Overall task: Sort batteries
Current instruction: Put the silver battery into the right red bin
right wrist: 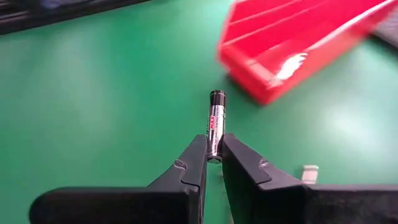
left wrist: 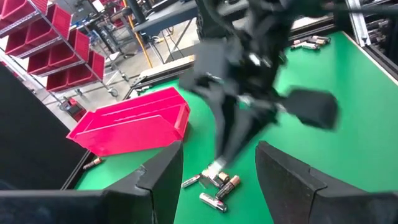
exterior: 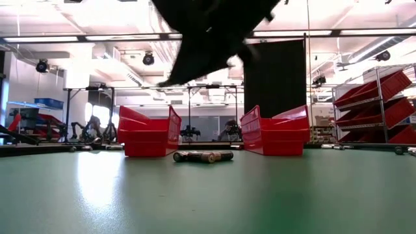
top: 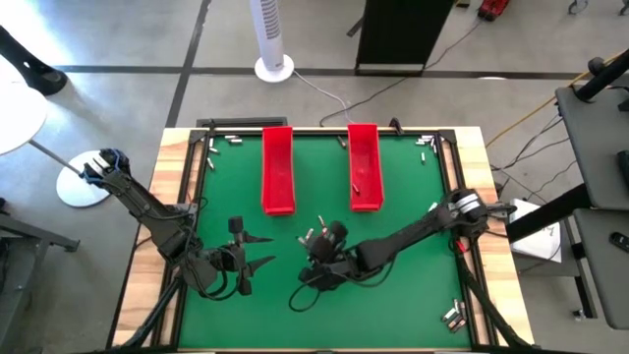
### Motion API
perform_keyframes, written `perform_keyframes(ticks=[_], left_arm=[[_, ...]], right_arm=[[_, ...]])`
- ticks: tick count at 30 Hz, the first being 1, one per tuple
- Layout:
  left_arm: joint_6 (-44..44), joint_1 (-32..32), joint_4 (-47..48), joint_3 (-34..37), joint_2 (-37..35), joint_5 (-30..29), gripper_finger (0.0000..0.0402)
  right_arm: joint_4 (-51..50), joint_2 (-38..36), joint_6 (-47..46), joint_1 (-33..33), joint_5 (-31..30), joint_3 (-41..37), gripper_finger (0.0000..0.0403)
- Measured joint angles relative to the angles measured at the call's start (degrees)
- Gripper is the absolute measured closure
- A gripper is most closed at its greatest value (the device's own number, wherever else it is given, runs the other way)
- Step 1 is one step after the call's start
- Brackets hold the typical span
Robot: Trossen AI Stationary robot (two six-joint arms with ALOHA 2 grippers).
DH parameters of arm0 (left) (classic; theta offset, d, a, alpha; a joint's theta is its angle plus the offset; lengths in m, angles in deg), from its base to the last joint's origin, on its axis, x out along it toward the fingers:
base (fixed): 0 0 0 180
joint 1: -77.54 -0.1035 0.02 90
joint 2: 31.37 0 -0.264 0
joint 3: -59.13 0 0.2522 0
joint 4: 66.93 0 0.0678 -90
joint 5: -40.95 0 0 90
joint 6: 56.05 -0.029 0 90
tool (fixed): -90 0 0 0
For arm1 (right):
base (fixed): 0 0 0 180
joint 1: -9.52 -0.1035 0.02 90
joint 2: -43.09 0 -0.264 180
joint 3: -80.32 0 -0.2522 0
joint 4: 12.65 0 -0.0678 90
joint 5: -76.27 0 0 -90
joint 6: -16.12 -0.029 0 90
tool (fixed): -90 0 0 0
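Centrally, right gripper (right wrist: pixel 214 157) clamps battery (right wrist: pixel 215 122); left gripper (top: pixel 257 251) apart; right red tray (top: pixel 365 167) holds one battery.

Red and white print along the black battery (right wrist: pixel 215 124) at centre frame of the right wrist view, reads MAX, no other legible text, labels or numbers anywhere
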State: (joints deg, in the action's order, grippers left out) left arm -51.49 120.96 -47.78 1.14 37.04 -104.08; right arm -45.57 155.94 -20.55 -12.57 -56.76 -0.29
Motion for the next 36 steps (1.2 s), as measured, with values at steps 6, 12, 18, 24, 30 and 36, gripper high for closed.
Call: perform_keyframes(ticks=[6,12,18,24,30,36], left_arm=[[0.1,0.0,-0.1,0.0,0.0,0.0,0.0222],[1.0,0.0,-0.8,0.0,0.0,0.0,0.0222],[1.4,0.0,-1.6,0.0,0.0,0.0,0.0222],[4.5,0.0,-1.4,0.0,0.0,0.0,0.0222],[5.0,-0.1,-1.3,0.0,0.5,0.0,0.0222],[2.9,-1.2,-1.5,0.0,3.3,-3.3,0.0222]], right_arm=[[-15.2,-8.8,-7.3,0.9,-6.4,-2.0,0.0369],[-30.2,-16.1,-18.8,2.5,-8.9,-5.0,0.0369],[-34.1,-21.1,-22.8,6.3,-8.9,-11.0,0.0369],[-31.6,-21.8,-24.7,12.2,-5.3,-17.6,0.0369],[-25.4,-21.1,-23.9,15.8,-2.3,-21.7,0.0365],[-25.1,-21.3,-21.6,16.8,-1.1,-22.4,0.0309]])
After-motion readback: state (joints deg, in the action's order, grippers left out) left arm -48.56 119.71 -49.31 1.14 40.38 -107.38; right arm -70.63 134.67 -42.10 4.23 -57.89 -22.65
